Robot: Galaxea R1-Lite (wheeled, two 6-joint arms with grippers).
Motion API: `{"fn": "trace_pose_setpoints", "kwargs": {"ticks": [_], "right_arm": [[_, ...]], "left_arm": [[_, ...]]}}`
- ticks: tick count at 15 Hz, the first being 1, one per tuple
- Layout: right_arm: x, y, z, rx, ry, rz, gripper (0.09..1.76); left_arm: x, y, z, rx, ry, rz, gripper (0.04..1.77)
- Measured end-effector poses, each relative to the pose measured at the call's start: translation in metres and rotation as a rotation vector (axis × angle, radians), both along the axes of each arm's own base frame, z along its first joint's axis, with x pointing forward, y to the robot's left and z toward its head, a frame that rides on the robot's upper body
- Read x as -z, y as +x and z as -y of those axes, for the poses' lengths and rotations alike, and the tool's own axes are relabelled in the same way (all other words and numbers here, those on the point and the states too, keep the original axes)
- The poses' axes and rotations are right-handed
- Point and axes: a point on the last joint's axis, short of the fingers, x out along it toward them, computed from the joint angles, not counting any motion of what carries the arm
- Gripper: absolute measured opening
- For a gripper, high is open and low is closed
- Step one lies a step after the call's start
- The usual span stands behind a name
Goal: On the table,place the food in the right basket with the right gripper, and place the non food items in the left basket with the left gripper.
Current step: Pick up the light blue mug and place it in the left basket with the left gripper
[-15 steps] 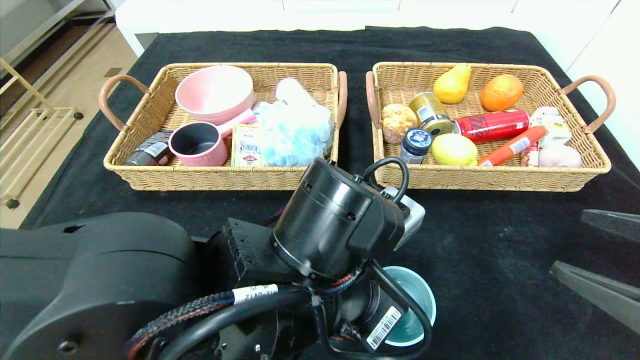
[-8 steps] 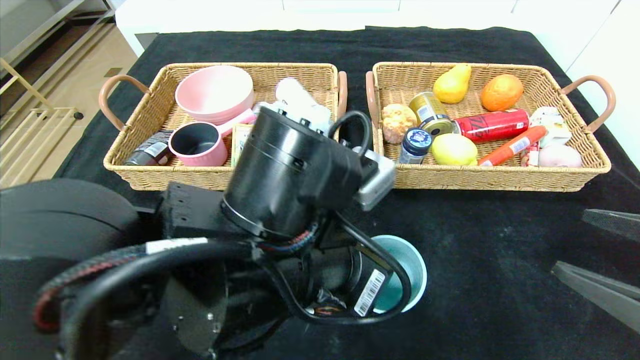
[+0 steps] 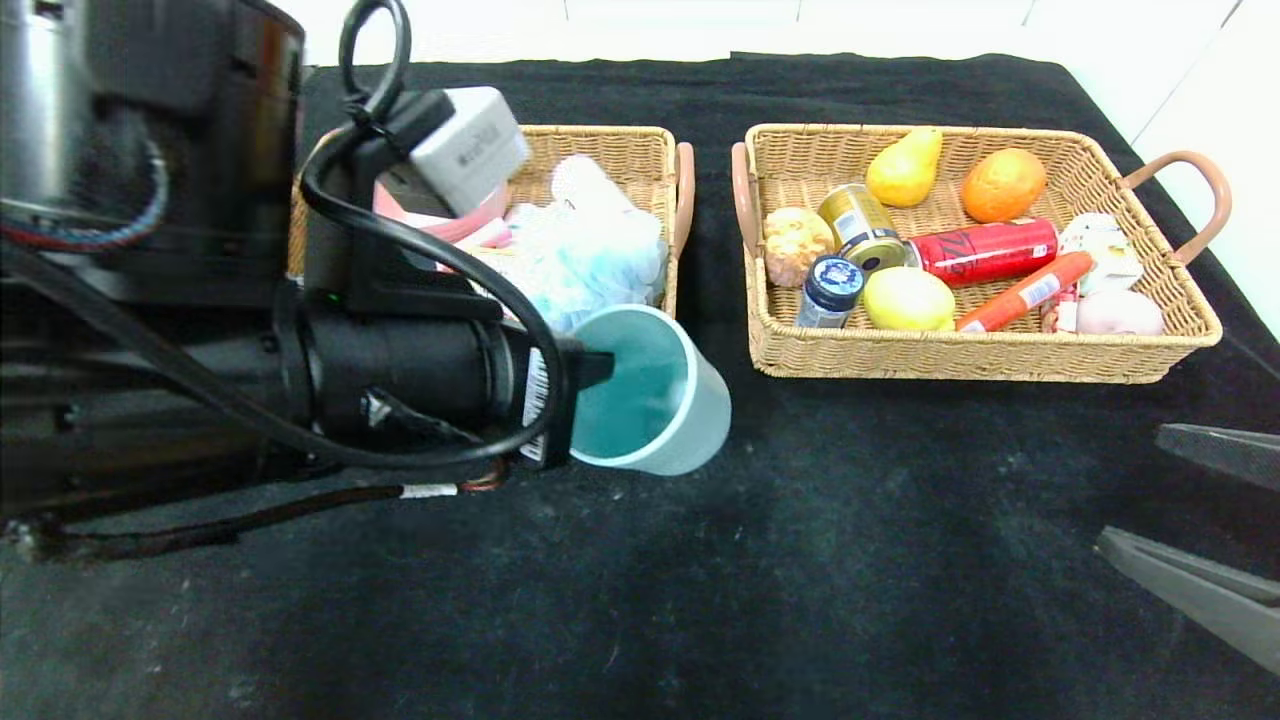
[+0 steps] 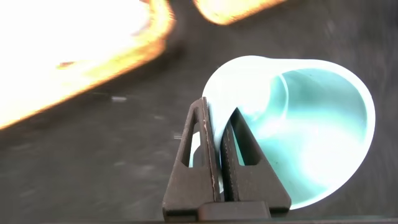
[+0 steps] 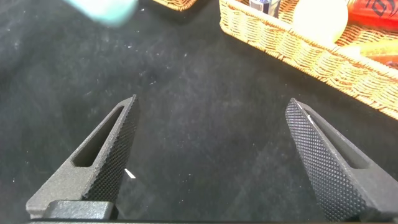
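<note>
Above the black cloth surface (image 3: 800, 560), the left hand (image 4: 217, 134) pinches the rim of a smooth light blue mug (image 3: 650, 395), one tapered finger inside the wall and one outside. The mug hangs tilted on its side, its round mouth turned toward the camera, just in front of the near corner of the left basket (image 3: 640, 150). That woven tan wicker tray, partly hidden by the cabled arm, holds a fluffy pale blue puff (image 3: 590, 260) and a pink pan (image 3: 480, 228) of which only a sliver shows.

Close by to the right sits the twin right basket (image 3: 1000, 355) with brown loop handles. Inside lie a rounded yellow lemon (image 3: 908, 299), a gold can (image 3: 860, 225) with a silver lid, and a long orange sausage (image 3: 1025, 291), among a pear (image 3: 905, 168), an orange fruit (image 3: 1003, 184) and a red can (image 3: 985, 250).

Low at the right edge, the right hand (image 5: 211, 155) hovers over bare cloth, its two textured fingers spread wide and holding nothing.
</note>
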Motion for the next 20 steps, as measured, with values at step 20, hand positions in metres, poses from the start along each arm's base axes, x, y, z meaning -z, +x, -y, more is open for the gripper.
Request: {"fn": "trace_pose_setpoints", "kwargs": {"ticks": [20], "right_arm": [[0.001, 0.002, 0.000, 0.001, -0.002, -0.006, 1.71]], "left_arm": [[-0.046, 0.108, -0.117, -0.557, -0.071, 0.316, 0.17]]}}
